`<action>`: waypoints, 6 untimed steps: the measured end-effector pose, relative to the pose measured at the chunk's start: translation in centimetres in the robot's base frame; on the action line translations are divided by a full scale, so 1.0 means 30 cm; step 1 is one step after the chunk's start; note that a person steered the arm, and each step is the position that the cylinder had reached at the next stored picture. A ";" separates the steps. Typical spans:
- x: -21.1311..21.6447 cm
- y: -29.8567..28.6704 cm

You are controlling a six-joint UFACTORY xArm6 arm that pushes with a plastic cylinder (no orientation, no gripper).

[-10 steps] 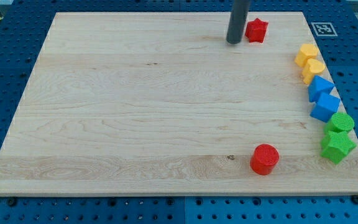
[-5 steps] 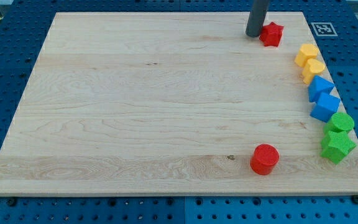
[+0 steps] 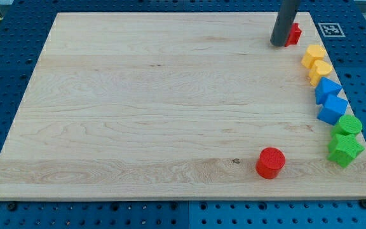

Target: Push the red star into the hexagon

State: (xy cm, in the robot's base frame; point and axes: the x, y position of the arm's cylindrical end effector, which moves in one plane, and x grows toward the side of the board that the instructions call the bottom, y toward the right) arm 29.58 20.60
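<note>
The red star [image 3: 293,34] lies near the board's top right corner, partly hidden behind my rod. My tip [image 3: 277,43] rests against the star's left side. The yellow hexagon [image 3: 313,55] sits just below and to the right of the star, a small gap apart. A second yellow block [image 3: 320,70] touches the hexagon from below.
Down the right edge run two blue blocks [image 3: 328,89] [image 3: 333,109] and two green blocks [image 3: 347,125] [image 3: 344,149]. A red cylinder [image 3: 271,162] stands near the bottom edge. The wooden board [image 3: 138,108] lies on a blue pegboard table; a marker tag [image 3: 330,29] sits off the top right corner.
My tip has slid to the right and pushed the red star right and slightly down, toward the yellow hexagon. The other blocks have not moved.
</note>
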 end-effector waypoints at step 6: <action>-0.145 0.138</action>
